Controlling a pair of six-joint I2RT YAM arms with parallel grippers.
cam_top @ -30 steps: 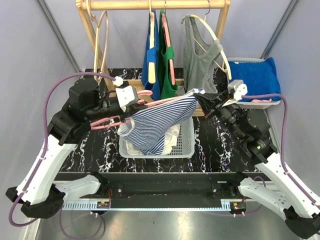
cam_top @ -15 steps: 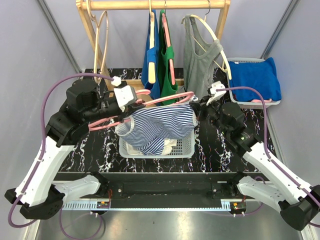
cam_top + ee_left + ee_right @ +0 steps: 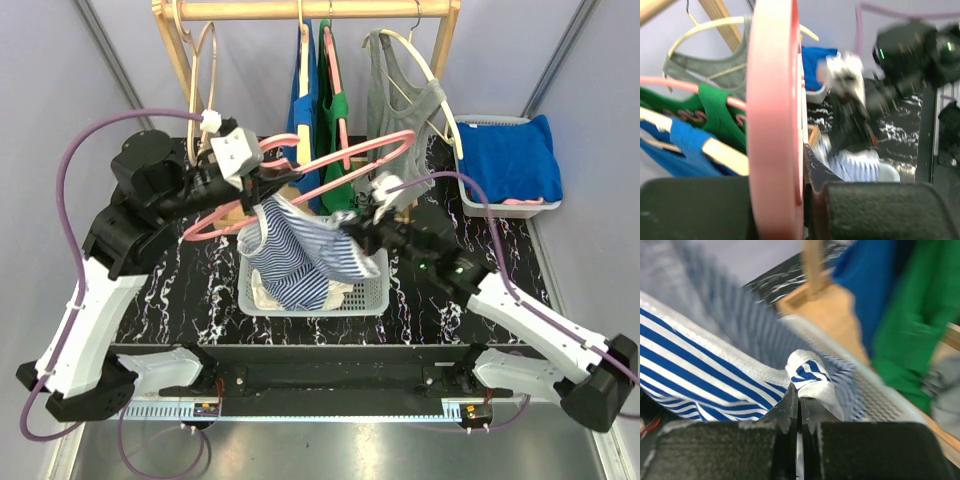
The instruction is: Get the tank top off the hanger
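Observation:
My left gripper (image 3: 257, 178) is shut on the pink hanger (image 3: 345, 152) and holds it raised and tilted above the basket; in the left wrist view the hanger (image 3: 775, 110) fills the space between the jaws of that gripper (image 3: 807, 200). The blue-and-white striped tank top (image 3: 295, 262) droops from near the hanger's left part down into the basket. The hanger's right arm is bare. My right gripper (image 3: 350, 232) is shut on the top's white-trimmed edge (image 3: 807, 376), seen at the tips of that gripper (image 3: 800, 399).
A white mesh basket (image 3: 375, 290) with white cloth stands mid-table under the top. Behind it a wooden rack (image 3: 300, 10) carries blue (image 3: 300, 110), green (image 3: 335, 120) and grey (image 3: 400, 120) tops and bare hangers. A blue cloth (image 3: 510, 155) lies in a tray at the right.
My left gripper lifted and tilted the hanger upward. My right gripper moved left and down with the top's edge; the top slid off the hanger's right arm and sagged into the basket.

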